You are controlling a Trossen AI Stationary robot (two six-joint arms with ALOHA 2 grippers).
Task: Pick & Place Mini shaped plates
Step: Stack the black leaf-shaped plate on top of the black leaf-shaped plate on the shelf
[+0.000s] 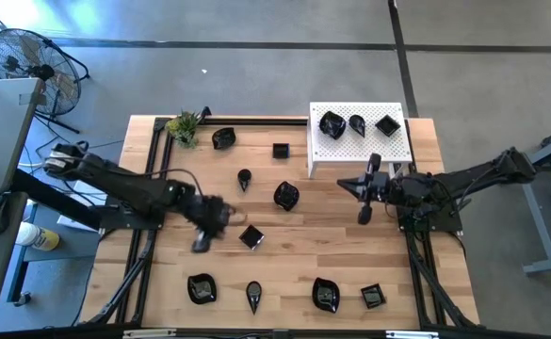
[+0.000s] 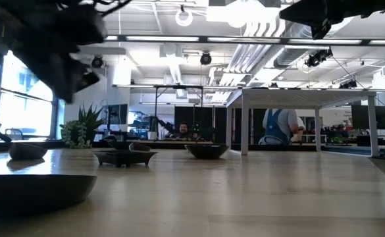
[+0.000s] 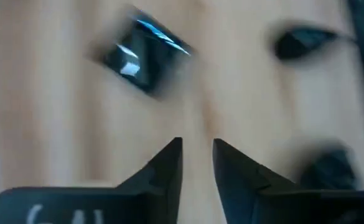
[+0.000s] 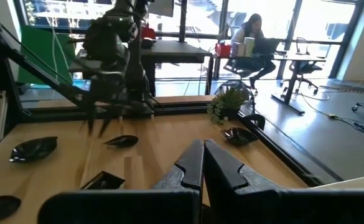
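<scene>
Several small glossy black plates lie flat on the wooden table [image 1: 284, 259], among them a square one [image 1: 251, 236] near the middle, a wavy one [image 1: 286, 195] and a teardrop one [image 1: 245, 177]. Three more plates [image 1: 357, 123] sit on the white perforated platform [image 1: 360, 151] at the far right. My left gripper [image 1: 202, 243] hovers tilted down just left of the square plate [image 3: 141, 59], its fingertips [image 3: 197, 158] a little apart with nothing between them. My right gripper [image 4: 202, 155] is shut and empty, held level above the table in front of the platform [image 1: 346, 183], pointing toward the table's left.
A small green plant [image 1: 183, 127] stands at the far left corner beside a black frame rail [image 1: 256, 120]. More plates line the near edge [image 1: 202, 287], [image 1: 253, 295], [image 1: 326, 294], [image 1: 373, 297]. The square plate and a wavy plate lie between the two grippers. People sit at desks in the room beyond [image 4: 253, 28].
</scene>
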